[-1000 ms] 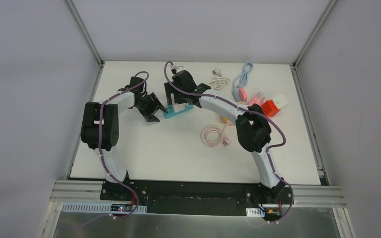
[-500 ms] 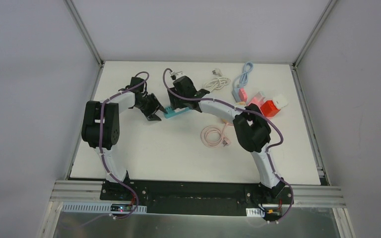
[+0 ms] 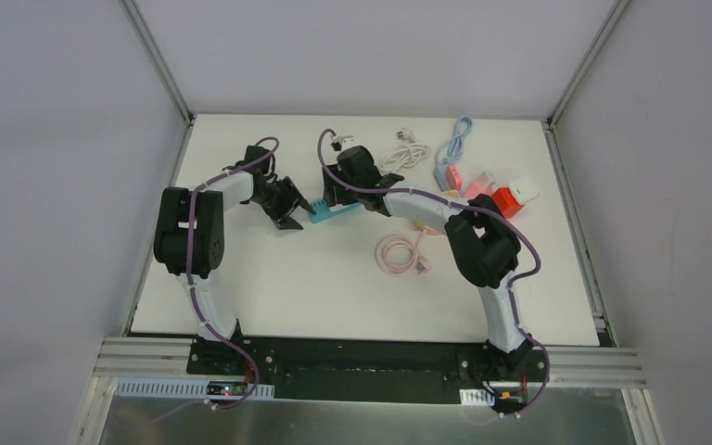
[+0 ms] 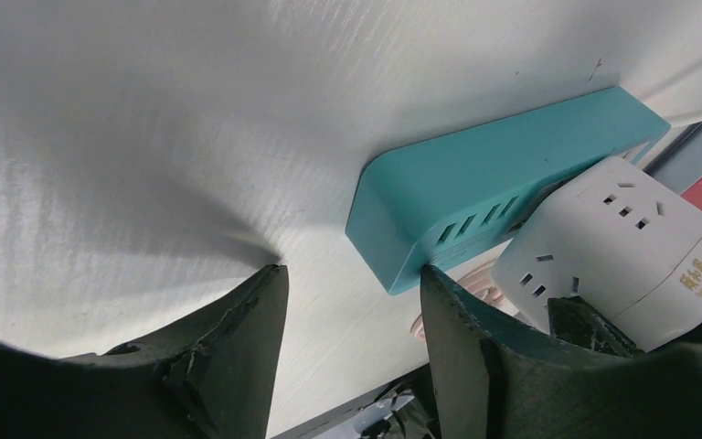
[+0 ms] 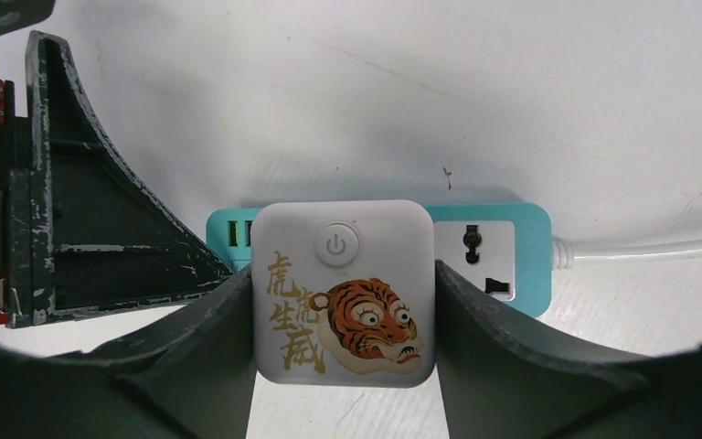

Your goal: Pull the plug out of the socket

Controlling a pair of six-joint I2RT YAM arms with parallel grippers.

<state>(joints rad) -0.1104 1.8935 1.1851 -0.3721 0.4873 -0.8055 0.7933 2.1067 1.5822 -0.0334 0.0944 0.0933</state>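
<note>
Compared with a second ago, the right arm's elbow sits slightly further to the right over the table [image 3: 334, 297], and its wrist has shifted a little the same way, still above the strip. The teal power strip [image 3: 336, 211] lies in much the same place, and the left arm has hardly moved.

Nearest the bases, a coiled pink cable [image 3: 400, 252] lies flat, apart from both grippers. Beyond it, the left gripper [image 4: 352, 272] stands spread, with bare table in the gap between its fingers [image 4: 238, 357]. It grips nothing. The tip of one finger sits just beside the strip's left end, and the right wrist view shows it touching that end.

The right gripper [image 5: 343, 282] pinches the plug [image 5: 343, 293], a white cube with a power button and a tiger printed on top. Its two fingers [image 5: 192, 366] press flat against opposite sides. The plug sits on the strip's socket face, near the USB end, with one free socket showing beside it. Whether its pins are fully seated cannot be told.

At the far edge lie a white cable [image 3: 408, 153] and a blue cable [image 3: 461, 137], and nearer the right edge a red box [image 3: 504, 202], well apart from the strip.
</note>
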